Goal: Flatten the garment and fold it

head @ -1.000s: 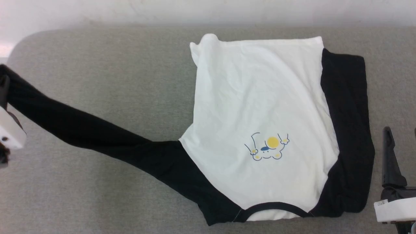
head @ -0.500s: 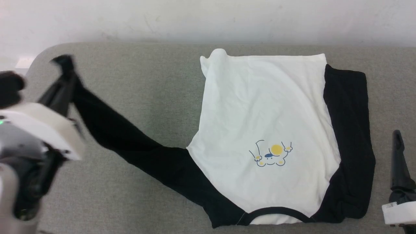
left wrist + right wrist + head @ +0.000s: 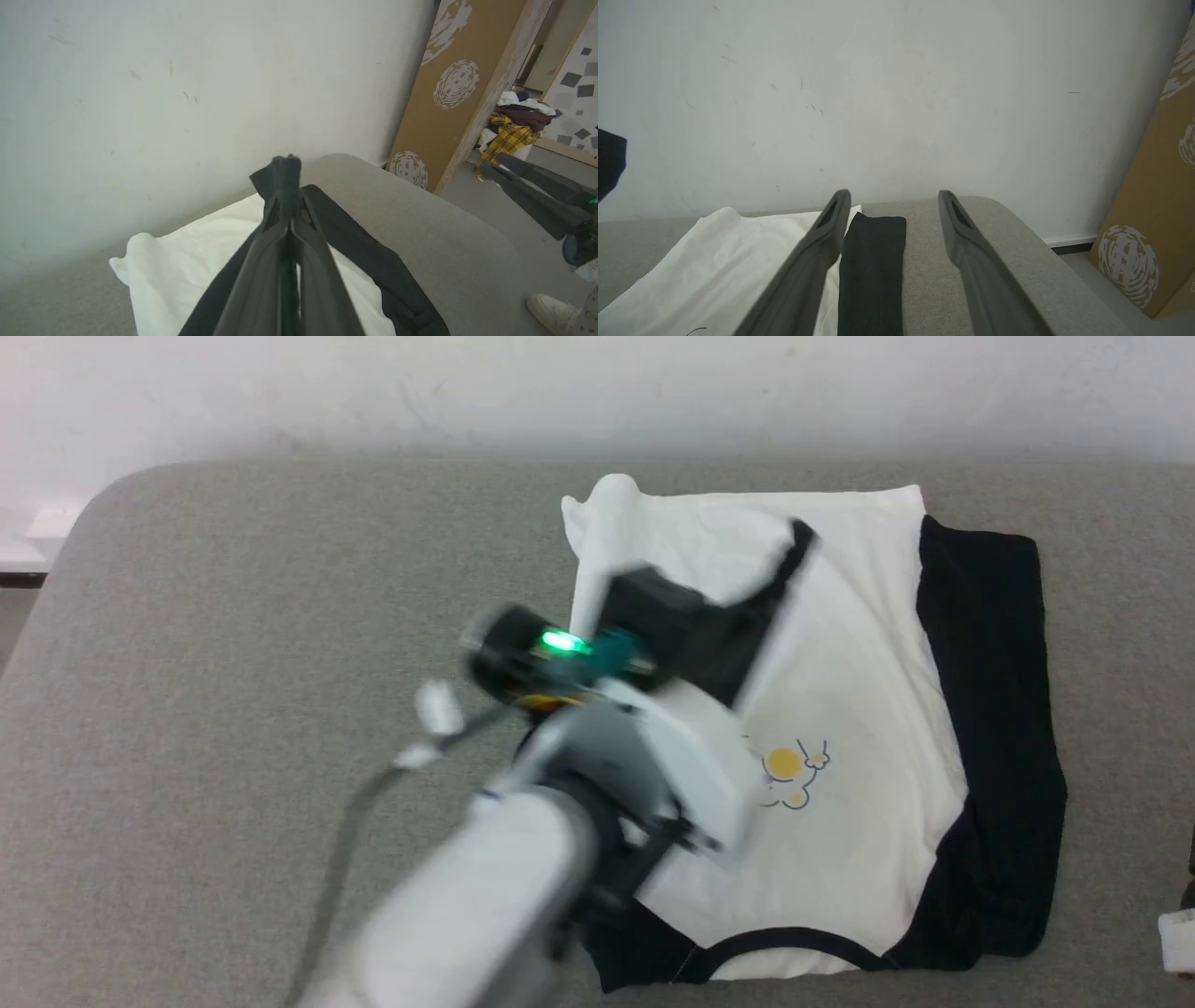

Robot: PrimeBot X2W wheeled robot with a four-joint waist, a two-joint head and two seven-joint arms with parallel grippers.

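garment lies print-up on right half of grey tabletop, left fingers clenched on its black sleeve cuff held up over its white body, other sleeve folded along its right side, right fingers spread wide and empty near that right side

Blurry left arm — print half-hidden

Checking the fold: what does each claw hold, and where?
The left claw pinches the shirt by a black sleeve's end; the right claw holds nothing.
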